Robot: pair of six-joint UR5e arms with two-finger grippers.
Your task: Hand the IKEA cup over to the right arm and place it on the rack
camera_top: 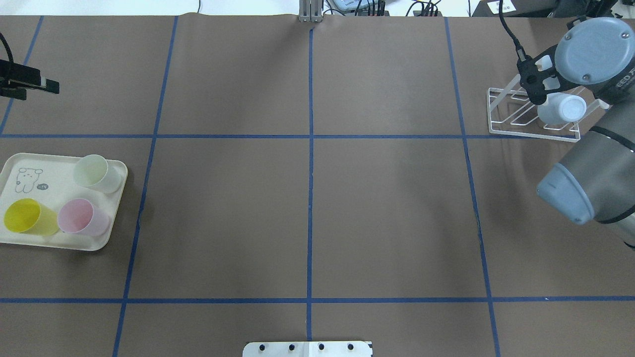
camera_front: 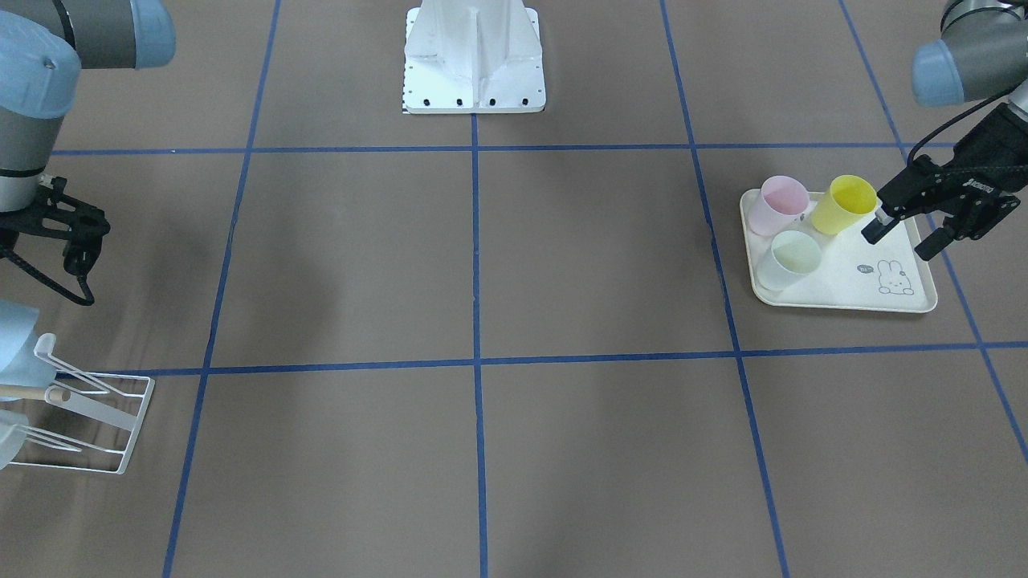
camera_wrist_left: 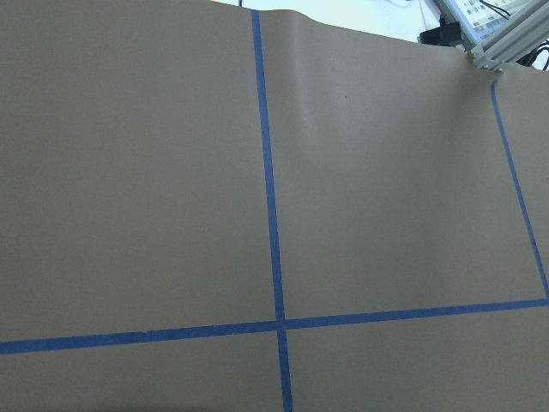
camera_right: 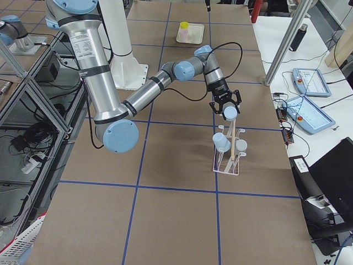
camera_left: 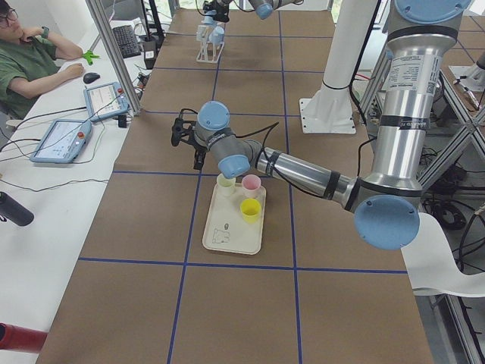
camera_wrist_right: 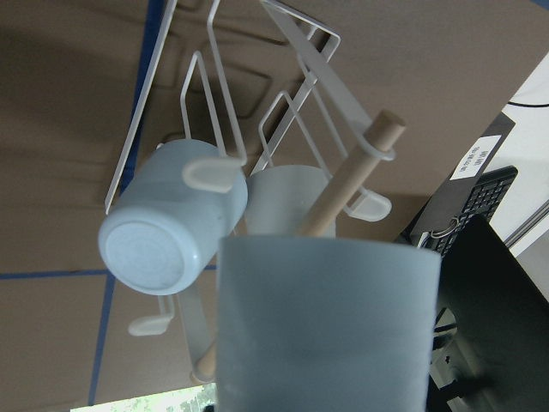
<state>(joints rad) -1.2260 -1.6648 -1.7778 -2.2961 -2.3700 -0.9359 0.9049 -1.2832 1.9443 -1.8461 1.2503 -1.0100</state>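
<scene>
Holding: your right gripper (camera_right: 228,110) is clamped on the light blue IKEA cup (camera_wrist_right: 322,318), one finger on each side of it in the right-side view.
Cup position: up off the table, directly above the rack (camera_right: 228,153), at the end nearer the table's middle. You can't tell from these views whether it touches the wooden rod (camera_wrist_right: 341,190).
Rack: sits far right on the table, with two other blue cups (camera_right: 222,142) hung on it.
Left gripper (camera_front: 903,234): jaws wide apart with nothing between them, in the air at the far left, near the tray (camera_front: 843,303).
Tray: on your left side, carrying a yellow cup (camera_front: 843,205), a pink cup (camera_front: 783,202) and a pale green cup (camera_front: 791,258), mouths up.
</scene>
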